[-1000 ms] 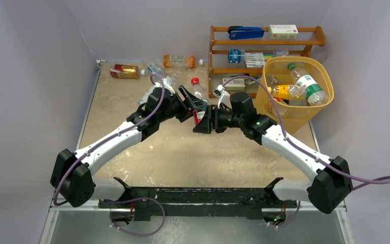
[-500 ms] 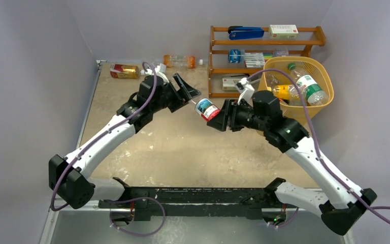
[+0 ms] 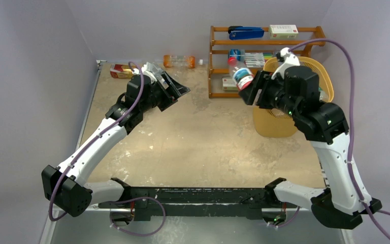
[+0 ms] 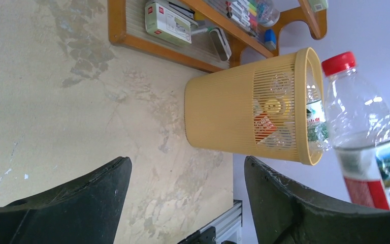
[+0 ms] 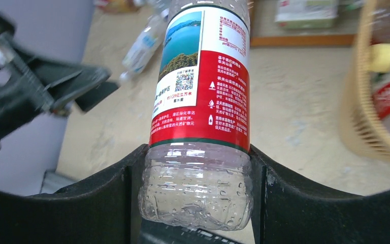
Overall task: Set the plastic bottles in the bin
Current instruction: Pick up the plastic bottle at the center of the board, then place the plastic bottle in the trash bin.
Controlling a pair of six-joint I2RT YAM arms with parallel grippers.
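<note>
Beige table (image 3: 208,147); red-label bottle (image 5: 199,96) clamped in right end effector (image 5: 198,170).

The wooden shelf rack (image 3: 213,61) stands at the far side of the table (image 3: 208,147), close against the back wall (image 3: 147,25). This wall and the side wall (image 3: 25,76) far to the left of the rack are plain, in a pale grey-violet colour. On the top board of the rack lie a blue stapler (image 3: 246,33) and, to its right, a white box (image 3: 283,31). In front of the rack the table surface is sandy beige with darker worn patches. A thin metal edge (image 3: 92,91) runs along the table side, well left of the rack. The light is soft and even.
</note>
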